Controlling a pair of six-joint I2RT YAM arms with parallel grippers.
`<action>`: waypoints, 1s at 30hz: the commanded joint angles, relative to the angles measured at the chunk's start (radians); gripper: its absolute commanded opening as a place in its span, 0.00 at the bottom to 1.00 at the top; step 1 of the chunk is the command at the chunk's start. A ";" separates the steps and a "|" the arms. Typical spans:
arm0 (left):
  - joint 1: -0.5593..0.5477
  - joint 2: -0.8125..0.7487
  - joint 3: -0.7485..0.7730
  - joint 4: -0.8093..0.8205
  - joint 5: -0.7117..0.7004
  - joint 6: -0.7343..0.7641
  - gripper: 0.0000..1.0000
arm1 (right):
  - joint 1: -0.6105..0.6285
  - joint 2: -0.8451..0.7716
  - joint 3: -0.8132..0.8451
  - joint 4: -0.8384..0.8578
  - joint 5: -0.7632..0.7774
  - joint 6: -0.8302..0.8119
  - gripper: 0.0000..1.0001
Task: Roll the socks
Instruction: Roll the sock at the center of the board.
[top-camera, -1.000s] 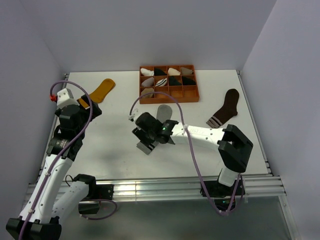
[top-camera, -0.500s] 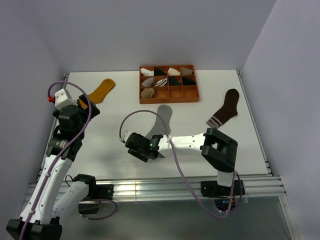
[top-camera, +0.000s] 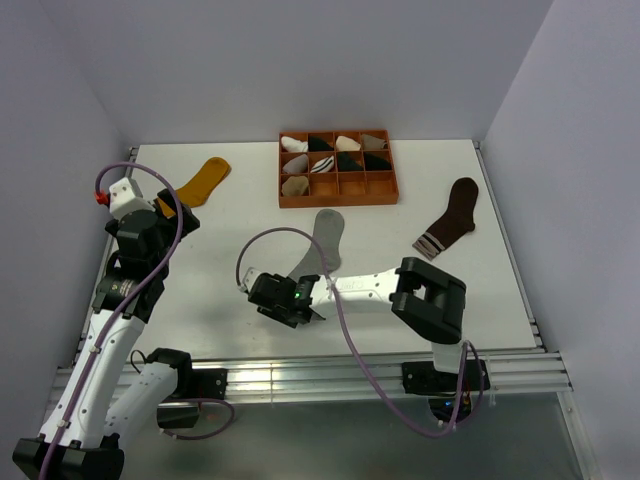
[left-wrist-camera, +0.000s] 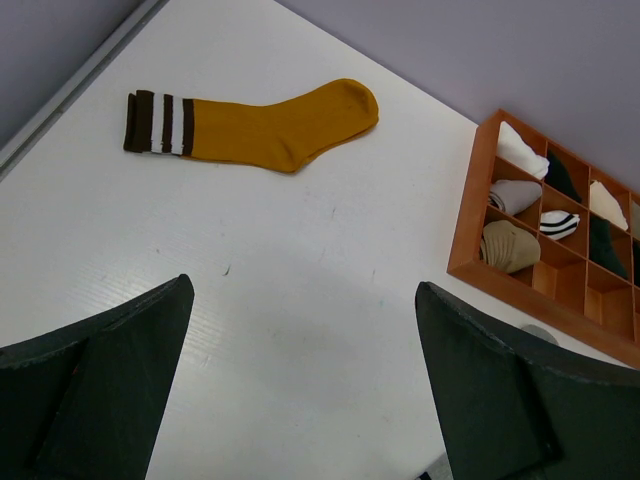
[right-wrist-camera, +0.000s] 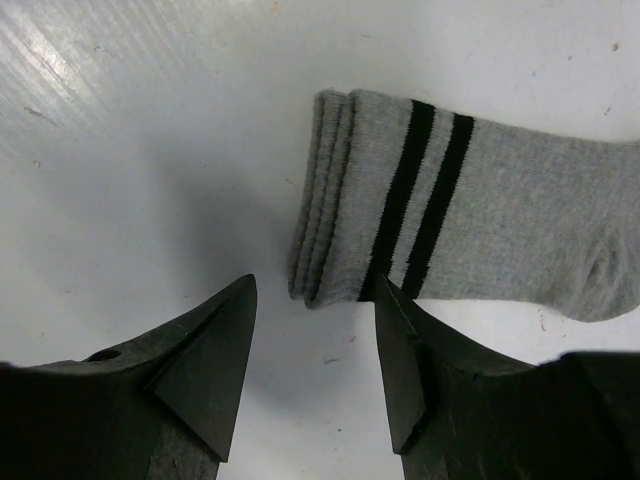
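Step in hand: starting on the grey sock (right-wrist-camera: 500, 220), by my read. It lay flat mid-worktop (top-camera: 220, 290), toe toward the orange divided tray (top-camera: 338, 203), striped cuff toward me. My right hand (right-wrist-camera: 315, 283) hung over the cuff end, fingers apart and straddling the edge, clamped on nothing. My left hand (left-wrist-camera: 305, 290) was also open and idle over bare worktop, facing the mustard-yellow sock (left-wrist-camera: 270, 128) at the far left. The dark brown sock (top-camera: 452, 222) lay well apart on the right. None of the three looked rolled.

Next move, as I judged it: drop, pinch the cuff edge through both layers, then turn it over toward the toe. Thin fabric flat on a smooth surface makes it easy to catch one layer only.

Unclear or hidden:
- the cuff edge showed stacked ridges — a first fold or just ribbing, I couldn't tell
- whether my right fingertips touched the worktop, I couldn't tell
- the top view hid the cuff under my wrist
- the wrist view cut off the toe
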 joint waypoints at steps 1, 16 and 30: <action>0.007 -0.007 0.000 0.017 -0.007 -0.006 0.99 | 0.022 0.020 0.007 0.004 0.033 -0.020 0.58; 0.007 0.002 -0.003 0.020 0.019 -0.002 0.99 | 0.026 0.086 0.005 0.010 0.086 -0.014 0.45; 0.007 0.022 0.010 -0.040 0.191 -0.047 0.99 | -0.041 -0.009 -0.039 0.119 -0.073 0.042 0.00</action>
